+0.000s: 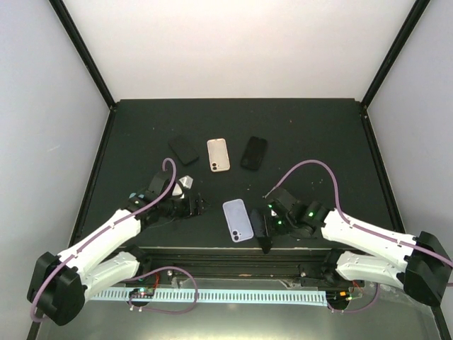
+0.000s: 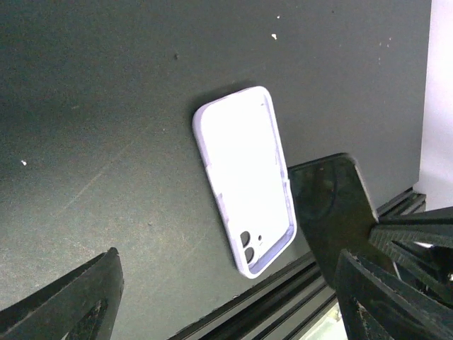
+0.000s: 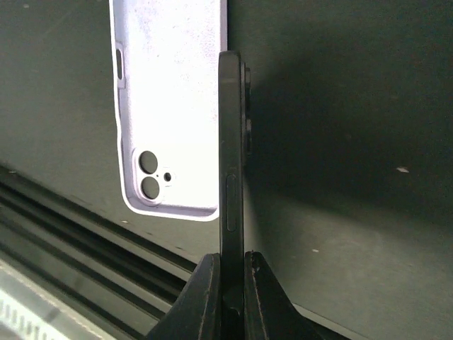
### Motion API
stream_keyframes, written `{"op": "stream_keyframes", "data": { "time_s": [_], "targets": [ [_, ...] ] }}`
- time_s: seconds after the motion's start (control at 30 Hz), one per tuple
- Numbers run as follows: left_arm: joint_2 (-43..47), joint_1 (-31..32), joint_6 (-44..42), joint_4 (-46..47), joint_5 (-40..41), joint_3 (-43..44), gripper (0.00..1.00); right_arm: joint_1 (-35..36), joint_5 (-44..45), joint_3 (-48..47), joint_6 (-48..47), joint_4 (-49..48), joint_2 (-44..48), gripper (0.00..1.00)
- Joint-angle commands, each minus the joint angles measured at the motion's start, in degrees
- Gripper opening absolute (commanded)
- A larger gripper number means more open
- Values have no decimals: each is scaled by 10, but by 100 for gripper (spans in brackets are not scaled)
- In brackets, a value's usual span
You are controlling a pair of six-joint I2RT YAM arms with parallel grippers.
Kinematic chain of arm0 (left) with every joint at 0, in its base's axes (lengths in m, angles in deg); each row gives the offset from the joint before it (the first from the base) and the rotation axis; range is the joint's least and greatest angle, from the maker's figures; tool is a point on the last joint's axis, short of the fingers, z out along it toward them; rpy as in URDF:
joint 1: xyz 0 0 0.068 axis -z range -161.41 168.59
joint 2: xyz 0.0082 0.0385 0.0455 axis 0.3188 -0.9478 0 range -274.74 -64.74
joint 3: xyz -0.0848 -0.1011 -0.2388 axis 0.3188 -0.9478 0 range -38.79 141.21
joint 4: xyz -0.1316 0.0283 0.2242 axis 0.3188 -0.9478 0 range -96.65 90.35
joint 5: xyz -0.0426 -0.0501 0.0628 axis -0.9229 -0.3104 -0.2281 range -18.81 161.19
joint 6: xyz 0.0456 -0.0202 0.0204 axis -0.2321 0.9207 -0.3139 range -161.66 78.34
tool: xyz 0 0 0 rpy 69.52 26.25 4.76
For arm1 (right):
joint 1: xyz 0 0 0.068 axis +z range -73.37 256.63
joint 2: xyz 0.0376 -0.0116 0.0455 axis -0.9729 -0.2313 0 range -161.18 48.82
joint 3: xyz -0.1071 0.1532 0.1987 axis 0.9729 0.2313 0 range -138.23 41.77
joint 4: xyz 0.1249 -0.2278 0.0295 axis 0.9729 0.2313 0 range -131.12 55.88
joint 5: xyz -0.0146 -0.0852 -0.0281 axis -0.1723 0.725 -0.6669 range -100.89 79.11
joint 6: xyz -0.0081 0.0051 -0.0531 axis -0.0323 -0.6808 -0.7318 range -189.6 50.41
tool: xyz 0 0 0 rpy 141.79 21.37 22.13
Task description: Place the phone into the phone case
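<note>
Right gripper (image 3: 231, 283): clenched on the lower end of the black phone (image 3: 231, 142), which stands on its long edge between the fingers. The phone's camera bumps face away from the lavender phone case (image 3: 170, 99).

The case lies flat on the dark table (image 1: 318, 134), hollow side up, just beside the held phone on its screen side. Contact between the two cannot be determined.

Left gripper (image 2: 226, 283): released, with its fingers (image 2: 78, 304) spread wide and nothing between them. The case lies ahead of it, with the phone just beyond.

Farther out from both grippers, a first black item (image 1: 184, 149), a beige item (image 1: 218, 154) and a second black item (image 1: 253, 152) lie in a row.
</note>
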Motion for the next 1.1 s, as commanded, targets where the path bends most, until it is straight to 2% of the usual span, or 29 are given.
{"op": "stream_keyframes", "data": {
  "time_s": [0.0, 0.2, 0.33, 0.53, 0.87, 1.07],
  "targets": [
    [13, 2, 4, -2, 14, -8, 82, 18, -54, 15, 48, -85, -8, 1],
    [-27, 4, -25, 9, 2, -15, 67, 19, -34, 35, 57, -147, 6, 1],
    [-50, 23, -15, 6, -11, -11, 60, 19, 56, 13, 35, -91, 17, 1],
    [-74, 50, 26, 71, 10, -33, 52, 19, 152, -11, 7, -17, 70, 1],
    [-178, 52, 35, 179, 13, -29, 44, 19, 193, -12, 16, 18, 165, 1],
    [-300, 58, 31, 204, -9, 38, 39, 19, 194, -8, 16, 29, 217, 1]
  ]
}}
